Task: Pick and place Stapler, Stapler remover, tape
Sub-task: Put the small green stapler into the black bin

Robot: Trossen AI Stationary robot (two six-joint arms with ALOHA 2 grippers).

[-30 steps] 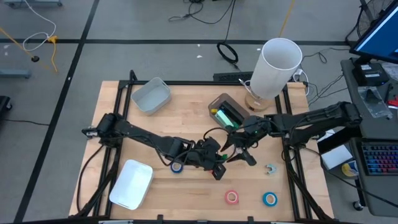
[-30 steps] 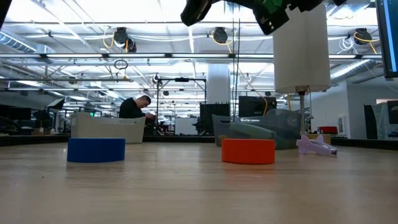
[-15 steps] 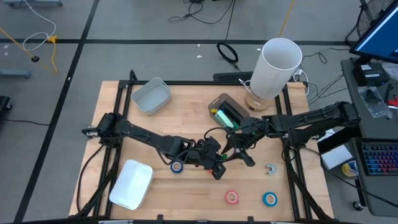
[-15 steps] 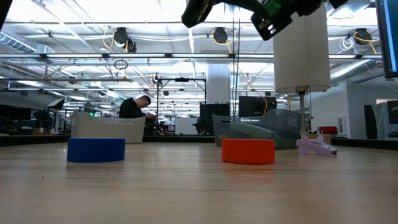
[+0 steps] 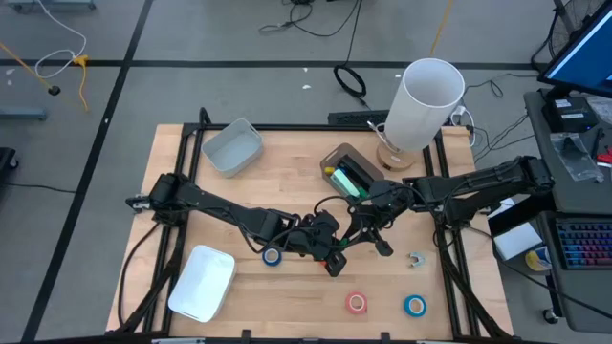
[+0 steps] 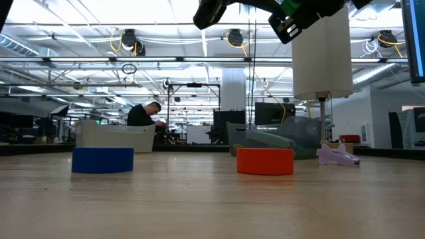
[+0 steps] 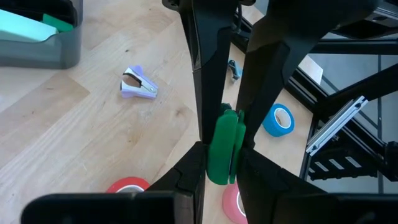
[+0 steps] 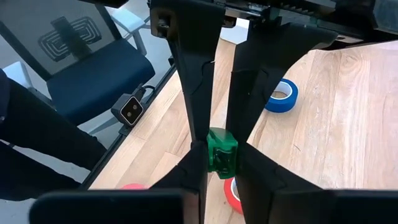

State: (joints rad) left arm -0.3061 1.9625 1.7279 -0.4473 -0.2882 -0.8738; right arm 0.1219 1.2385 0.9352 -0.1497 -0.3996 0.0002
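Mid-table, the left gripper and the right gripper each pinch the same small green plastic stapler, raised above the wooden table.

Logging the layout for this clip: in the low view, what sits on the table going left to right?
Blue tape roll → red tape roll → pale purple staple remover.

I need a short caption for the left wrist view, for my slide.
Left gripper and the right gripper's fingers both clamp a green stapler above the table.
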